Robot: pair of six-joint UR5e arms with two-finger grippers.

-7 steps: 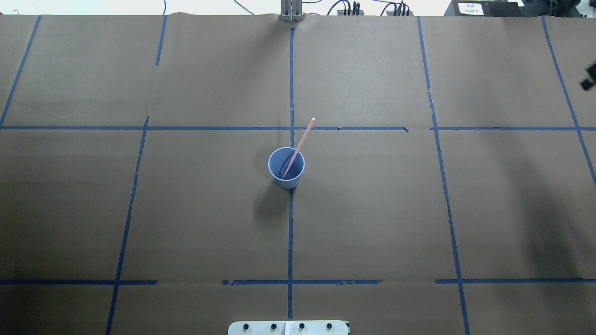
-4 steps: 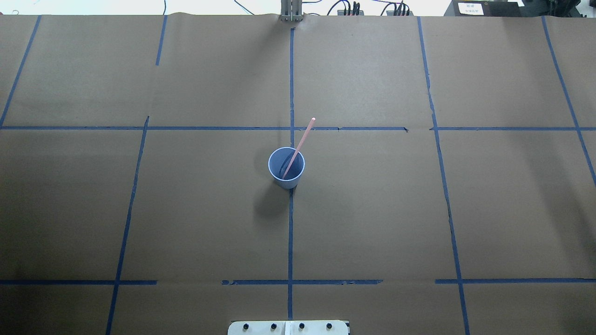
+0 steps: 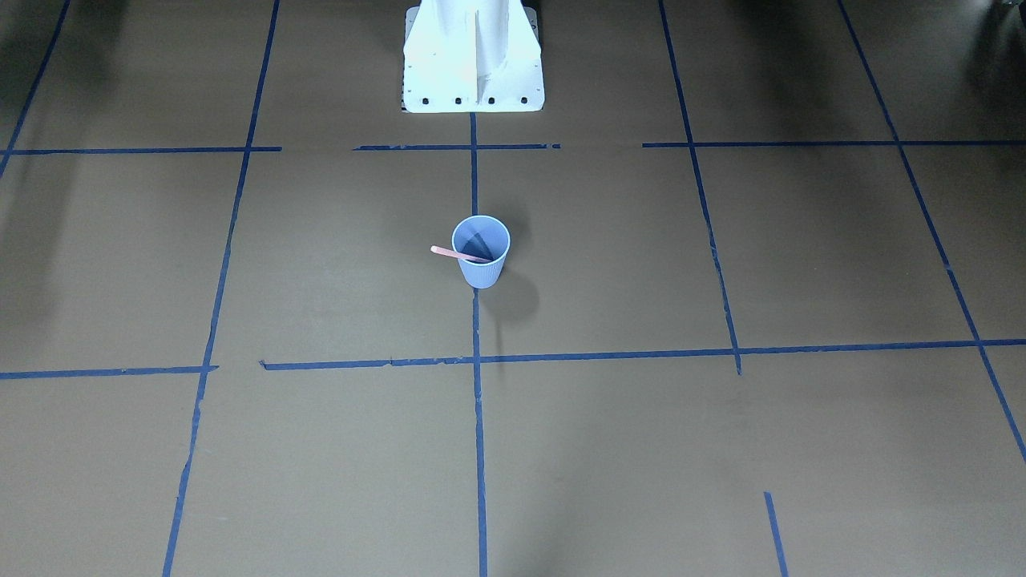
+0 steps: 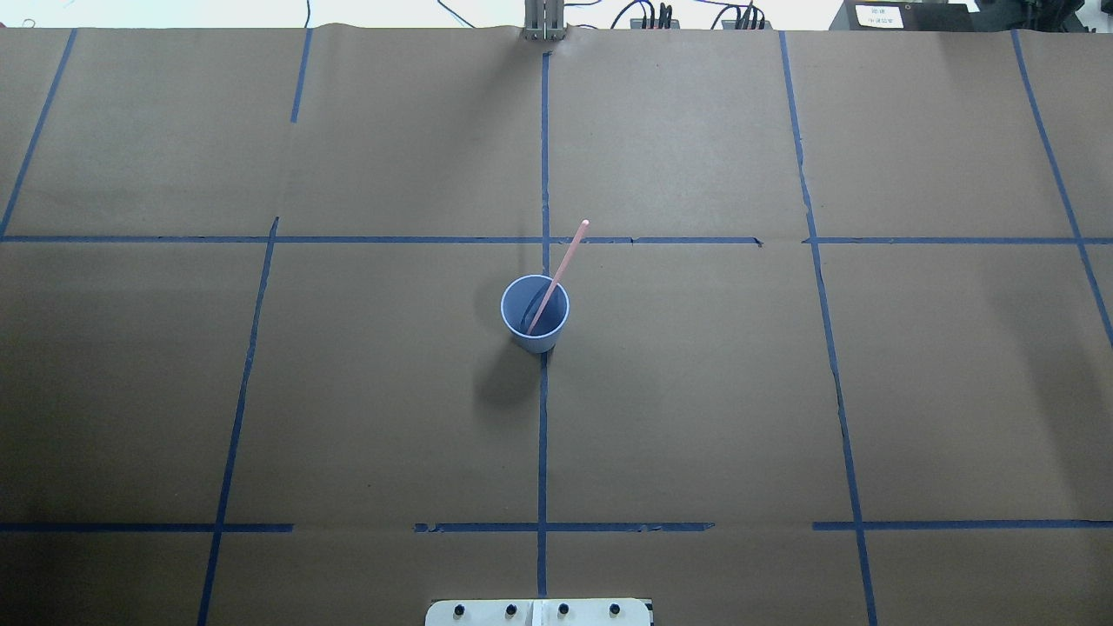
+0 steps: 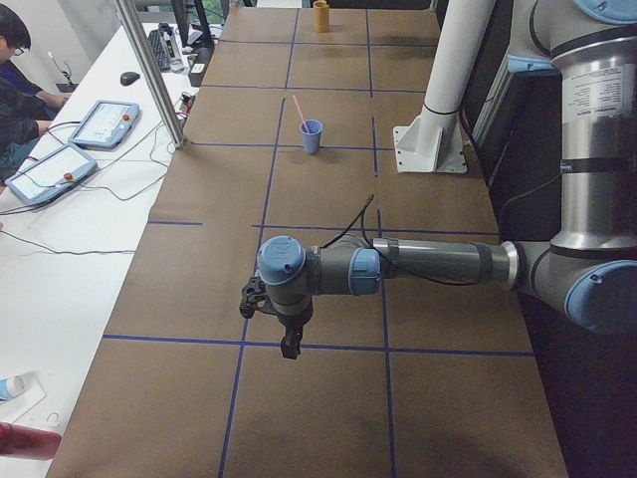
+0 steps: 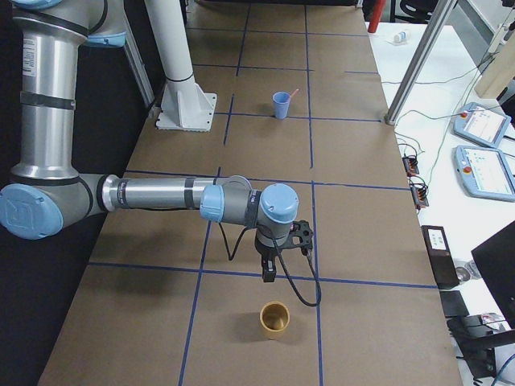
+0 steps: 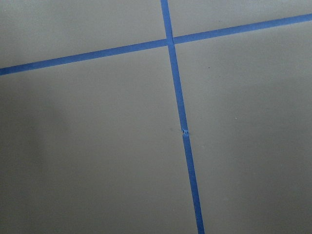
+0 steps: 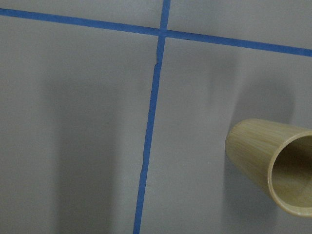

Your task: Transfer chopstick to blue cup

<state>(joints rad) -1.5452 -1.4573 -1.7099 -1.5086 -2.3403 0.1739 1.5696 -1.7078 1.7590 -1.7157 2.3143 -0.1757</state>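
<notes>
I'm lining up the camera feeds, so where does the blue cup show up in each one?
Front-facing: blue cup near centre.
Overhead: blue cup at centre.
Exterior left: blue cup, upper middle.
Exterior right: blue cup, upper middle.
Left wrist: absent.
Right wrist: absent.
Landmark: white pedestal, on the cup's tape line.

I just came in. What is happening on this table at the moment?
Nothing is being handled right now. The chopstick stands tilted inside the blue cup at the middle of the table, so the transfer looks done. Both arms are far from it, at the table's ends: the left gripper hangs over bare paper, and the right gripper hangs near a tan cup. Whether they are open cannot be told.
</notes>
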